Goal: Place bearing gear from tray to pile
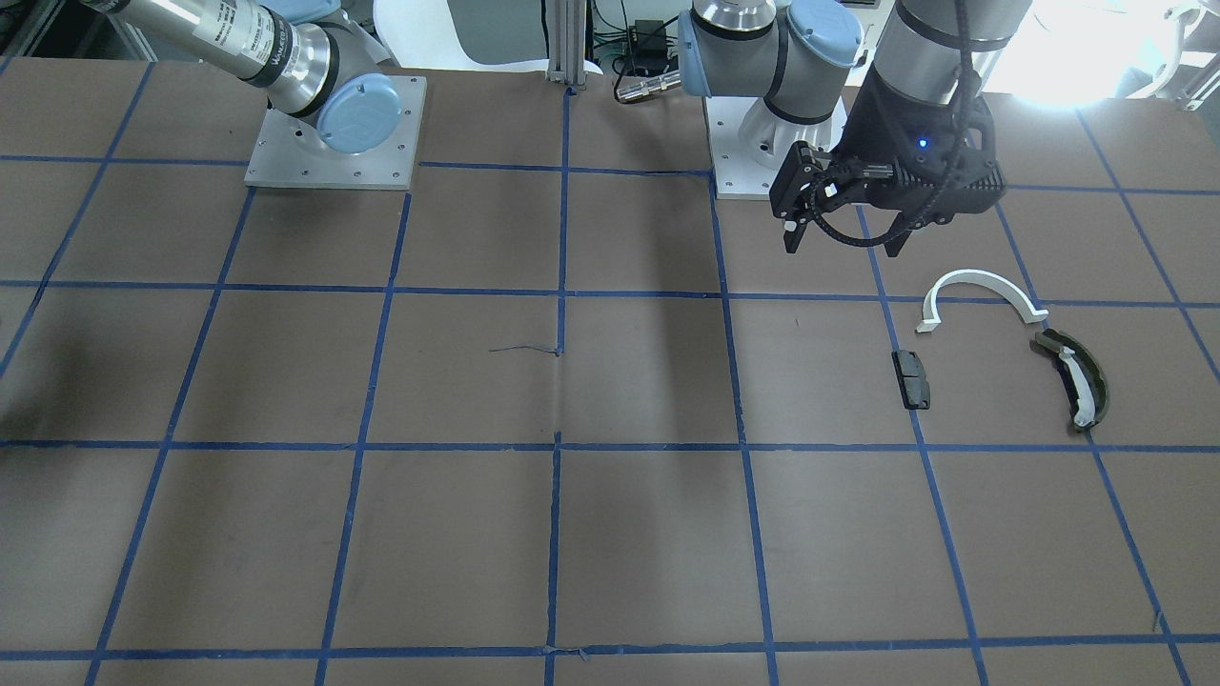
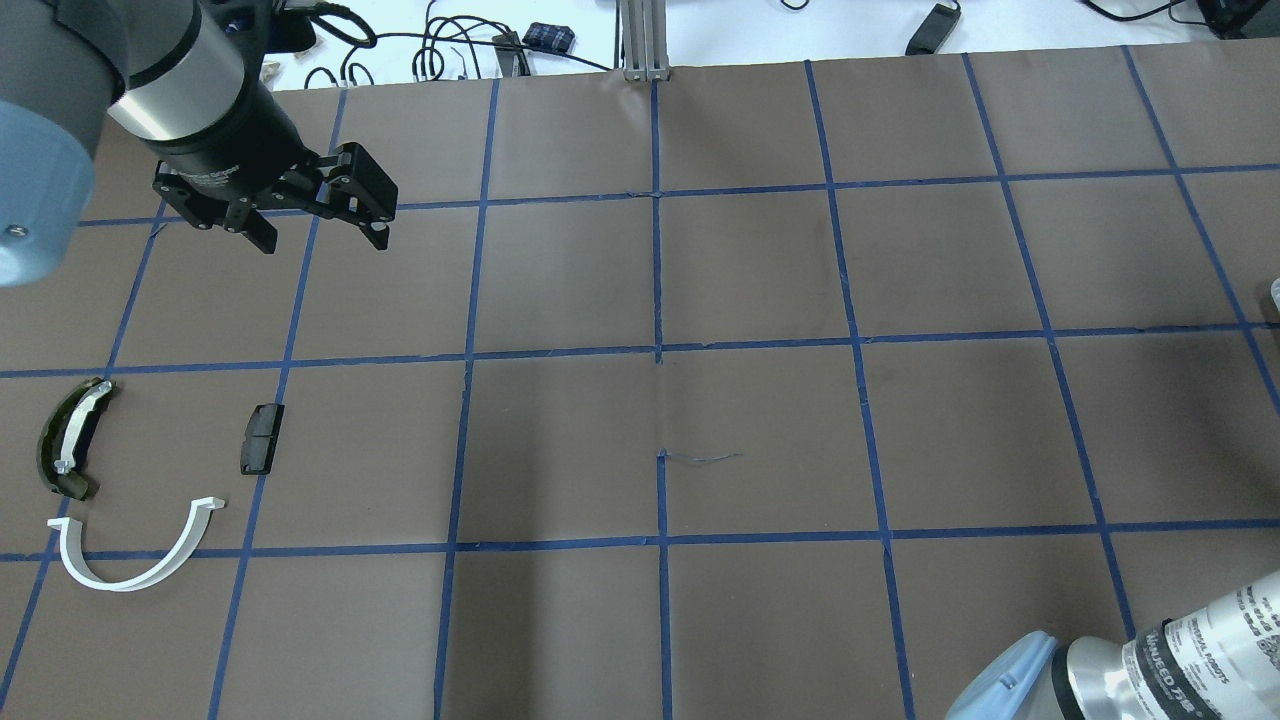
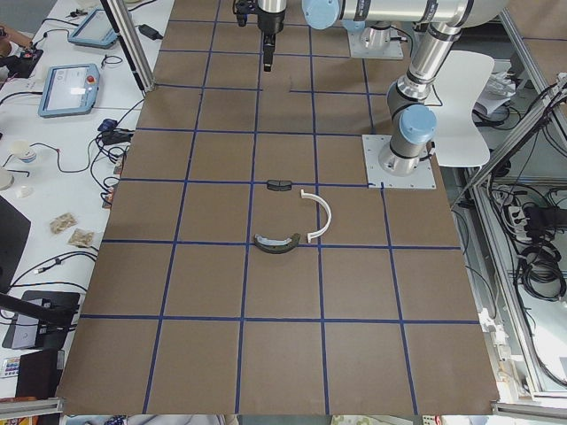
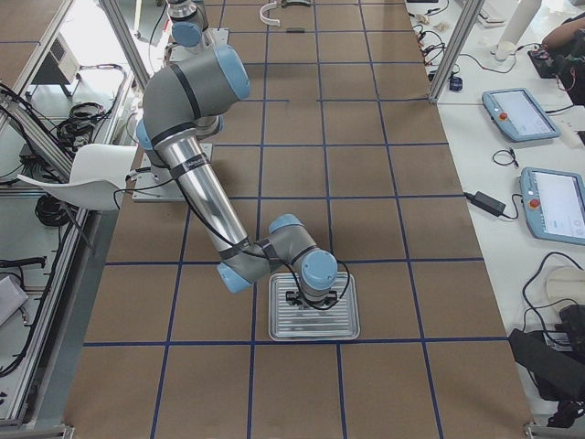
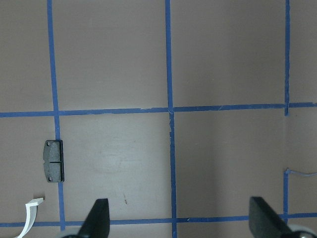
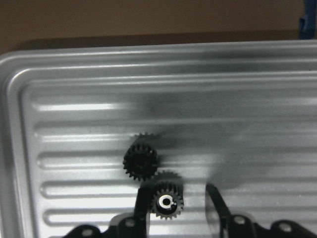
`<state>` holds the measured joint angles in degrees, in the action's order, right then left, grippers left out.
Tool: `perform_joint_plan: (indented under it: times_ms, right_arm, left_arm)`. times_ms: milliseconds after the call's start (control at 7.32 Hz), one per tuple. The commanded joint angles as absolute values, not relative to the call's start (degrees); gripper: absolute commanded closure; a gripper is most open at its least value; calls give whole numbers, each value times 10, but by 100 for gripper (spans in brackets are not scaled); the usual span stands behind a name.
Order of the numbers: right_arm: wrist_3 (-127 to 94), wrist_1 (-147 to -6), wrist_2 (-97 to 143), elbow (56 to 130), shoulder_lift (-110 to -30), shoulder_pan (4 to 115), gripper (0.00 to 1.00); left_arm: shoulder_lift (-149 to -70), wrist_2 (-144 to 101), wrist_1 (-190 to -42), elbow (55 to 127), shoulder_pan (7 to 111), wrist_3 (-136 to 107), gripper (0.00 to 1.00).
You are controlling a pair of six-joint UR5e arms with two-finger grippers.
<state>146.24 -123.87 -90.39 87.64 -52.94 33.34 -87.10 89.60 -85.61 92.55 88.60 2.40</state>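
In the right wrist view, two small black gears lie in a ribbed metal tray (image 6: 247,114). The bearing gear (image 6: 166,201), with a white centre ring, lies between my right gripper's (image 6: 177,192) fingers. The gripper is open: its left finger is against the gear and its right finger stands apart. A plain black gear (image 6: 141,162) lies just beyond. The pile is on my left side: a white half-ring (image 1: 982,276), an olive curved piece (image 1: 1077,376) and a black block (image 1: 912,378). My left gripper (image 2: 322,238) hovers open and empty beyond the pile.
The tray (image 4: 283,325) sits at the table's far right end, under the right arm (image 4: 196,183). Brown table with a blue tape grid. The left arm's base plate (image 1: 753,162) is next to the pile. The black block also shows in the left wrist view (image 5: 53,160).
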Motion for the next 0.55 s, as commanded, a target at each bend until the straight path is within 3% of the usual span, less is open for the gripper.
perform_joint_plan:
  times_ms: [0, 410]
  right_arm:
    - [1459, -1238, -907, 872, -531, 333, 99]
    - [1339, -1227, -896, 863, -596, 344, 100]
  left_arm:
    - [-871, 896, -856, 925, 886, 24, 0]
    - [-871, 895, -856, 925, 887, 24, 0]
